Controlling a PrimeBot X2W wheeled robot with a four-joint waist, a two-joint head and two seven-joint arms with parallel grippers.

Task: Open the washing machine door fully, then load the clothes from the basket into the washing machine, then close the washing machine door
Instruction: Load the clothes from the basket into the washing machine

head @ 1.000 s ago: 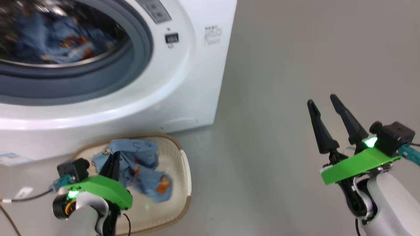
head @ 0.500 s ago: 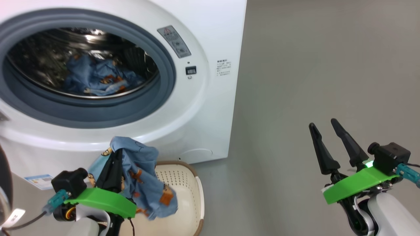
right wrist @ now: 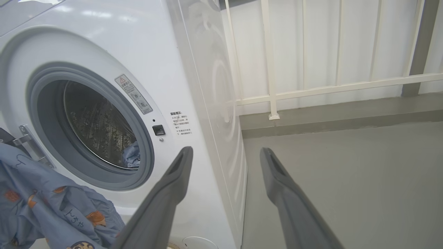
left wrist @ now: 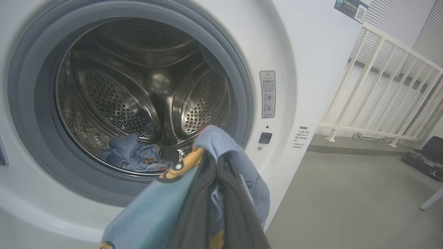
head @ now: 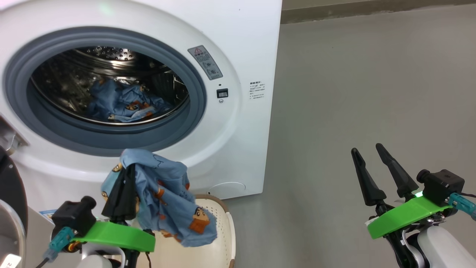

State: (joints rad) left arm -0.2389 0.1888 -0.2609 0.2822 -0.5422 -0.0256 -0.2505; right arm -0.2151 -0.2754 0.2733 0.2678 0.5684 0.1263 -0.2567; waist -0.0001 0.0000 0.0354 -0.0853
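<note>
Light blue printed garment [head: 167, 201] hangs from my left gripper [head: 124, 186], clamped tight on it, over the basket [head: 227, 223] and near the washing machine [head: 241, 44] front. Second garment [head: 122, 104] lies in the drum [head: 74, 74]. Door [head: 11, 186] stands open at far left. Right gripper [head: 366, 149] is spread wide, empty, well to the right over the floor [head: 353, 93].

Left wrist: I see dark fingers [left wrist: 238, 214] pressed together on the blue fabric, drum mouth ahead, second garment at the drum bottom.

Right wrist: fingers [right wrist: 162, 197] wide apart, nothing between; held garment at lower left.
</note>
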